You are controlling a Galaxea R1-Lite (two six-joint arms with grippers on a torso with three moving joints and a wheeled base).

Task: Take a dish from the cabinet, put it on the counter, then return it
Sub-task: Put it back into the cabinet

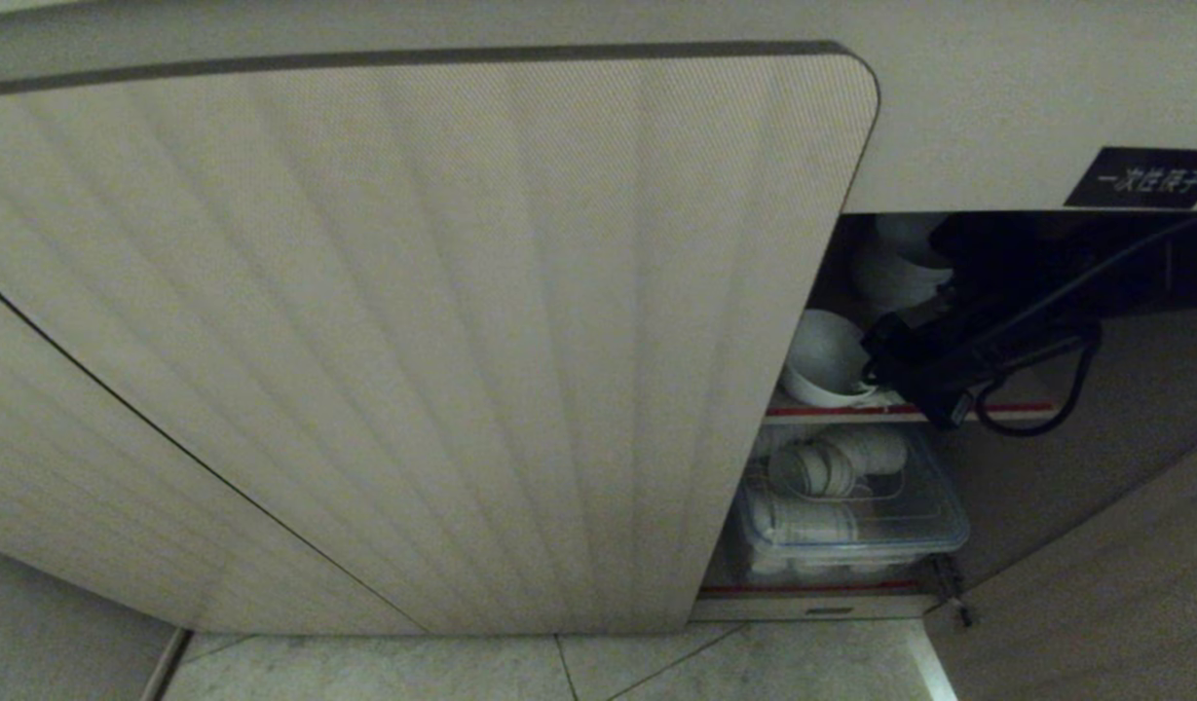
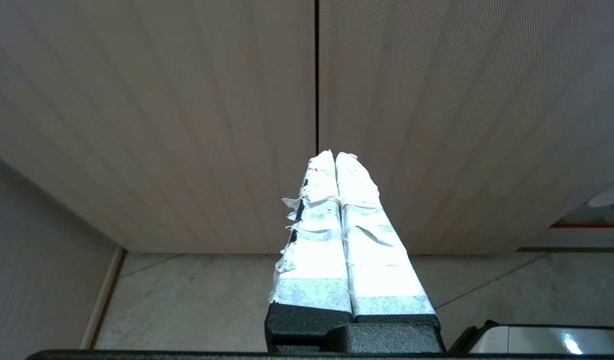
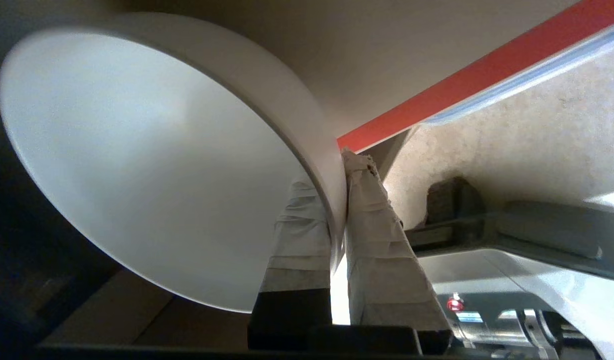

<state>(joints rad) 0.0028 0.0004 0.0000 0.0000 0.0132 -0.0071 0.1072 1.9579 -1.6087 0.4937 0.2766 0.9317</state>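
Note:
The dish point(image 1: 820, 358), a small white bowl, is tilted at the front of the cabinet's upper shelf, just above the shelf's red edge point(image 1: 910, 410). My right gripper point(image 1: 869, 368) reaches into the open cabinet point(image 1: 1027, 117) from the right. It is shut on the dish's rim. In the right wrist view the dish point(image 3: 152, 165) fills most of the picture's left half. That gripper point(image 3: 334, 172) has one taped finger inside the rim and one outside. My left gripper point(image 2: 335, 156) is shut and empty, parked facing the ribbed doors point(image 2: 187, 125). The counter is out of view.
The closed ribbed door point(image 1: 442, 331) stands to the left of the opening. A stack of white bowls point(image 1: 900, 263) sits deeper on the upper shelf. Below, a clear lidded box point(image 1: 856, 516) holds white crockery. A black label point(image 1: 1153, 178) is above. Tiled floor point(image 1: 559, 667) lies beneath.

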